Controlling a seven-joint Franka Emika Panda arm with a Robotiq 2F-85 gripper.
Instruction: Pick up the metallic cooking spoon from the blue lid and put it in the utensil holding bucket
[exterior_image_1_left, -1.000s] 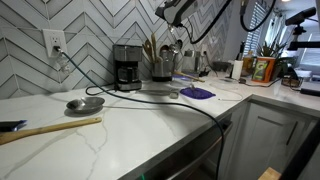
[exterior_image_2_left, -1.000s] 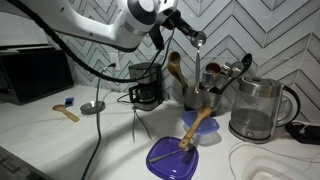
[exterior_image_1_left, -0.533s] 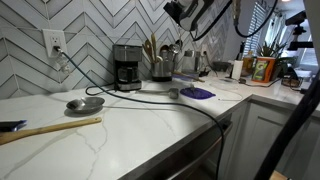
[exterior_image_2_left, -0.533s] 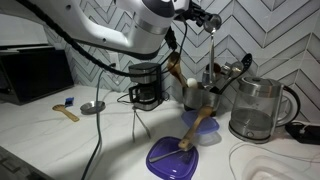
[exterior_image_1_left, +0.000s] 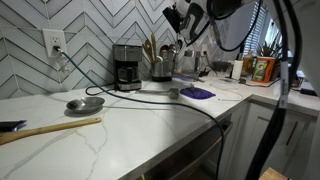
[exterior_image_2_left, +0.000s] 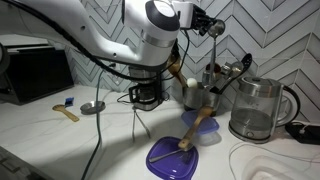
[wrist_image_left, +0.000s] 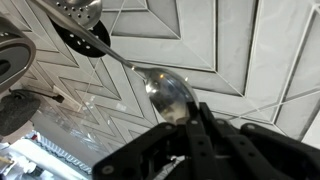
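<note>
My gripper (exterior_image_2_left: 211, 27) is shut on the metallic cooking spoon (wrist_image_left: 168, 94), held high in front of the tiled wall. In the wrist view the spoon's bowl sticks out just past the black fingers (wrist_image_left: 190, 126). The gripper also shows in an exterior view (exterior_image_1_left: 183, 19). It hangs above the utensil bucket (exterior_image_2_left: 199, 96), a metal pot holding several utensils, also seen by the backsplash (exterior_image_1_left: 160, 68). The blue lid (exterior_image_2_left: 170, 158) lies on the counter in front of the bucket with a wooden spoon (exterior_image_2_left: 197, 127) resting on it. The lid also shows in an exterior view (exterior_image_1_left: 197, 93).
A glass kettle (exterior_image_2_left: 258, 110) stands beside the bucket. A coffee maker (exterior_image_1_left: 126, 66) stands by the wall. A small metal pan (exterior_image_1_left: 85, 103) and a wooden spatula (exterior_image_1_left: 55, 127) lie on the white counter. Black cables cross the counter. Ladles (wrist_image_left: 80, 14) show in the wrist view.
The arm has shifted the spoon a little sideways and slightly up, still over the bucket. The grip on the spoon has stayed shut.
</note>
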